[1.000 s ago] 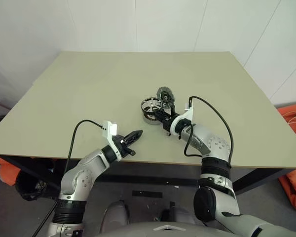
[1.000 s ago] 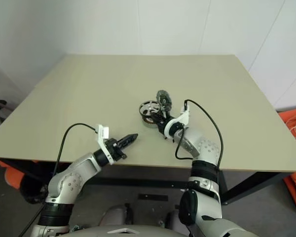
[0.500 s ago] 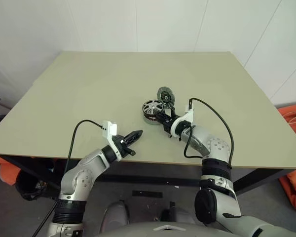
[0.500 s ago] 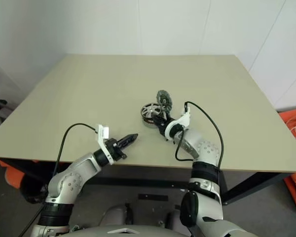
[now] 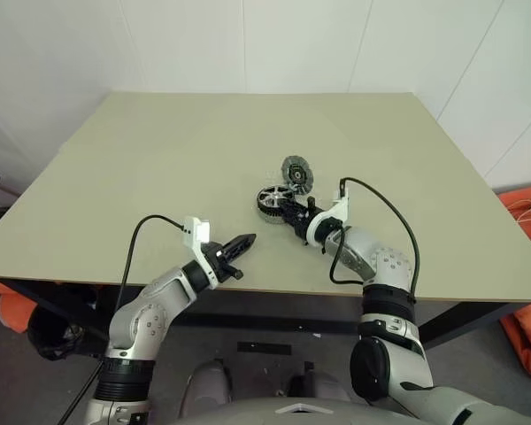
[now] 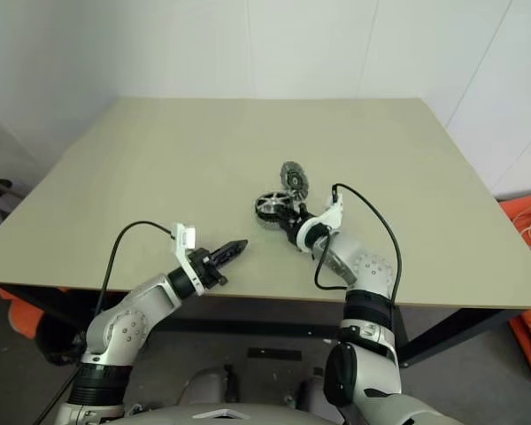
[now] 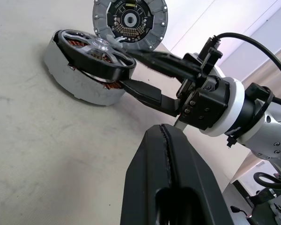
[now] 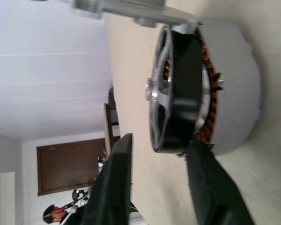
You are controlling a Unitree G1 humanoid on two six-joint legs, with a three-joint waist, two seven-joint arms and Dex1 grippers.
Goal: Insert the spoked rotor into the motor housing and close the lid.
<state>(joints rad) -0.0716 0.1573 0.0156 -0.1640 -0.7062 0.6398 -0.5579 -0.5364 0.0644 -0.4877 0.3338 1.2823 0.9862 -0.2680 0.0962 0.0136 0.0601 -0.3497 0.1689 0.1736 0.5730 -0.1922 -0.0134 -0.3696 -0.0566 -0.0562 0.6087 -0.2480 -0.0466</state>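
At frame centre on the bench (image 5: 159, 159), the spoked rotor (image 7: 96, 53) is seen seated crookedly in the motor housing (image 7: 70, 79), windings partly hidden. The right gripper (image 7: 136, 70) is parted around it; the left gripper (image 5: 244, 241) is closed, empty. The lid (image 5: 296, 172) stands just behind.

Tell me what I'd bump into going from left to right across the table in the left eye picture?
Left gripper → motor housing with the spoked rotor sitting in it → right gripper reaching it. The lid stands behind these.
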